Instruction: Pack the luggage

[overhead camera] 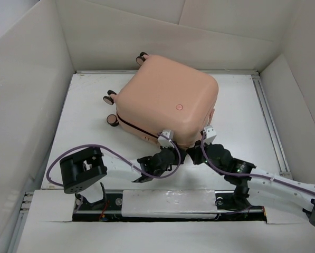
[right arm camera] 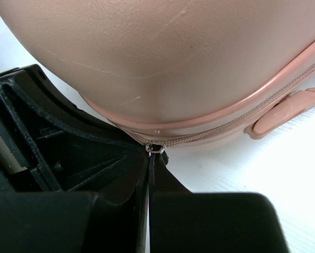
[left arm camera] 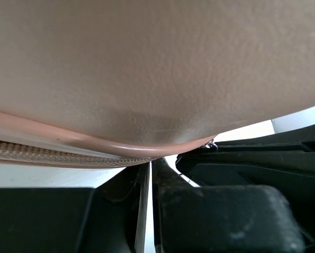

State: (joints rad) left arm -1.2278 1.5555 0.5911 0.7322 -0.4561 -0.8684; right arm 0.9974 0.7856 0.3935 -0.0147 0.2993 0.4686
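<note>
OK, desk (overhead camera: 94, 113): luggage (overhead camera: 165, 100) lies closed mid-desk, wheels at left. Left end effector (left arm camera: 151, 164) clenched under the near seam (nothing visibly held). Right end effector (right arm camera: 150, 154) clamped on the zipper pull (right arm camera: 156, 148).

Open table (overhead camera: 241, 105) right of the luggage (overhead camera: 168, 100); left gripper (left arm camera: 151, 164) and right gripper (right arm camera: 150, 154) against its corner.

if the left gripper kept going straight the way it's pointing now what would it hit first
Almost certainly the suitcase: the shut left gripper points at its near corner, fingertips just below the zipper seam, with hardly any gap. Depth is hard to judge this close.
</note>
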